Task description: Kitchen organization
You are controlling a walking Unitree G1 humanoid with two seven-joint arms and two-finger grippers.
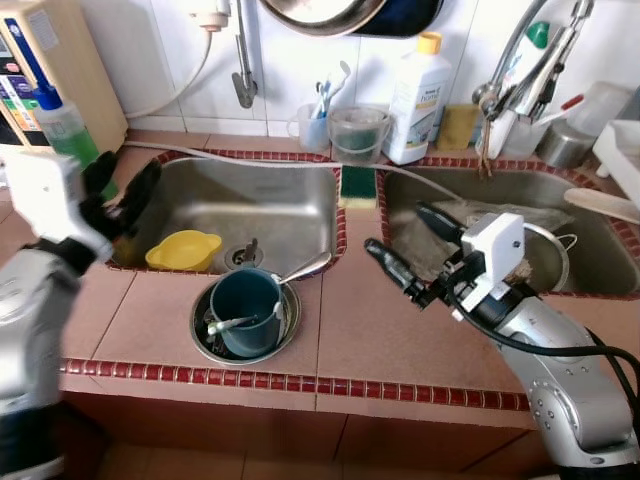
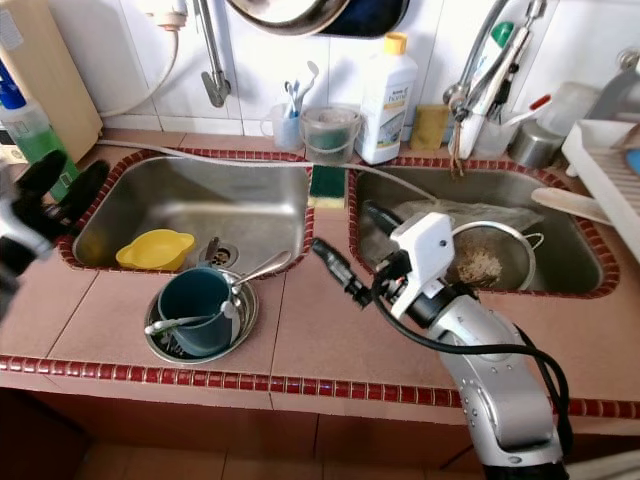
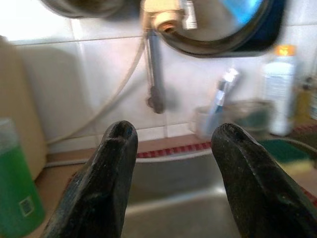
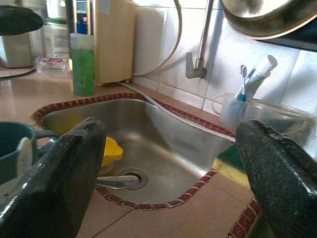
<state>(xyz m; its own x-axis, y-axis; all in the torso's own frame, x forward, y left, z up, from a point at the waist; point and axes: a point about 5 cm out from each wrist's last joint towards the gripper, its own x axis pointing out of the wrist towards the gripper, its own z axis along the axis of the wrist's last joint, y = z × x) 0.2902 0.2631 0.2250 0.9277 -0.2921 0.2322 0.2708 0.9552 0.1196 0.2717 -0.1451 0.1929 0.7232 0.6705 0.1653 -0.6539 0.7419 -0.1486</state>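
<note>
Teal mug (image 1: 243, 311) in its bowl (image 1: 203, 341) lies between both end effectors: left (image 1: 124, 190) behind-left, right (image 1: 412, 248) nearer, alongside; both open, empty.

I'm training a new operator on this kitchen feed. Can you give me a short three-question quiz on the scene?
1. True or false: the teal cup stands in a metal bowl on the counter.
2. Which basin holds the yellow dish? A left, B right.
3. Fill in: the green sponge lies on the divider between the two ____.

Key: 1 true; 2 A; 3 sinks.
</note>
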